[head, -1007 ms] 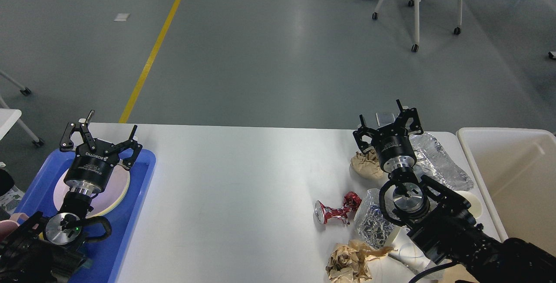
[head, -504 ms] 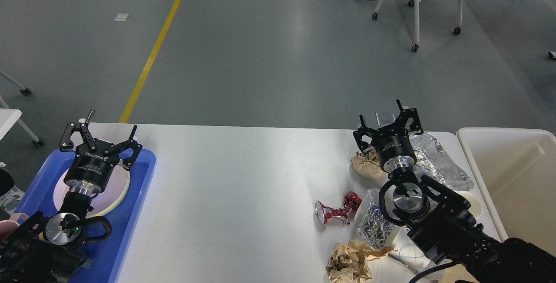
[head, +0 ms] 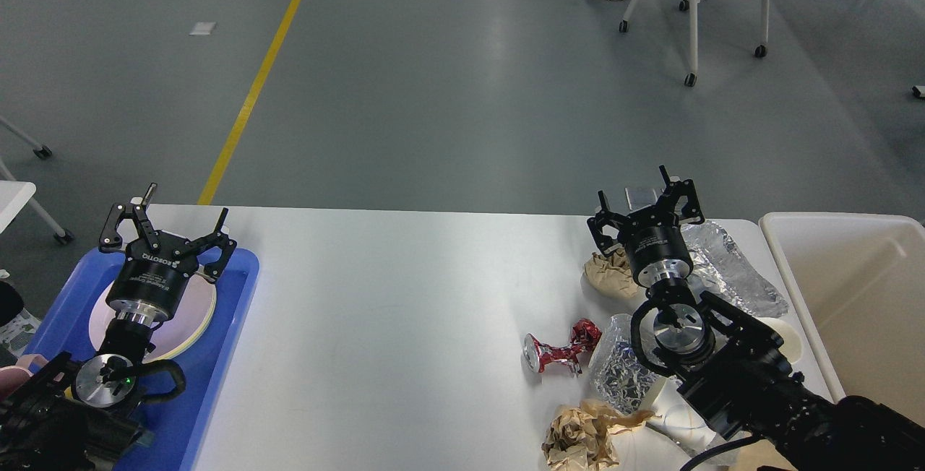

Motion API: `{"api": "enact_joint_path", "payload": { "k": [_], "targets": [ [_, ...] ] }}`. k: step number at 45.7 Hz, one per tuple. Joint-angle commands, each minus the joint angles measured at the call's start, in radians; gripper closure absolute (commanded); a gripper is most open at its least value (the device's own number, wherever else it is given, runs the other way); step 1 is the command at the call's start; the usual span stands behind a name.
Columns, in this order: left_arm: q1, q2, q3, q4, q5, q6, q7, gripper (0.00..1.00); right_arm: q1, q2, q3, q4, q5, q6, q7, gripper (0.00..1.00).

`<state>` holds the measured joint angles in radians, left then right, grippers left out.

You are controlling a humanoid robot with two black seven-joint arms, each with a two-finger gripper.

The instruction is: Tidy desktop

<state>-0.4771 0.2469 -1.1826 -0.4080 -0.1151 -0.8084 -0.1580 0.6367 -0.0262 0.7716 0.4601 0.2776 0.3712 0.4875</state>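
**Ana:** White and glossy, the table (head: 405, 297) fills the middle of the head view, bare in the centre, with all the litter crowded at its right end.

**Ben:** What litter, exactly?

**Ana:** A crushed red can (head: 560, 352), a crumpled brown paper ball (head: 582, 436) near the front edge, another brown wad (head: 609, 274) further back, a crinkled clear plastic cup (head: 620, 366) and a sheet of silvery foil (head: 730, 269). A cream-white bin (head: 845, 297) stands just beside that end; a blue tray (head: 217, 355) carrying a pink plate (head: 195, 319) sits at the left end.

**Ben:** And the arms?

**Ana:** Right end effector (head: 645, 209) hovers above the back wad with fingers spread, holding nothing. Left end effector (head: 168, 224) hangs over the plate, also spread and empty.

**Ben:** How will the pieces handle?

**Ana:** My guess: all very light. The paper is soft and should crush under a pinch, so grip across the thickest part. The can looks stiff but dented; its narrow waist seems the surest hold. Foil and cup are thin and likely slippery, so squeeze a fold, not a flat face. The smooth table may let things skid when nudged.
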Motion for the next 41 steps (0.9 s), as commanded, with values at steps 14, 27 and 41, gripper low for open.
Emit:
{"api": "enact_joint_path", "payload": {
  "k": [14, 27, 41],
  "targets": [
    [0.0, 0.0, 0.0, 0.0, 0.0, 0.0, 0.0, 0.02, 0.0, 0.0, 0.0, -0.001, 0.0, 0.0, 0.0, 0.0],
    [0.0, 0.0, 0.0, 0.0, 0.0, 0.0, 0.0, 0.02, 0.0, 0.0, 0.0, 0.0, 0.0, 0.0, 0.0, 0.0],
    [0.0, 0.0, 0.0, 0.0, 0.0, 0.0, 0.0, 0.02, 0.0, 0.0, 0.0, 0.0, 0.0, 0.0, 0.0, 0.0]
  ]
}}
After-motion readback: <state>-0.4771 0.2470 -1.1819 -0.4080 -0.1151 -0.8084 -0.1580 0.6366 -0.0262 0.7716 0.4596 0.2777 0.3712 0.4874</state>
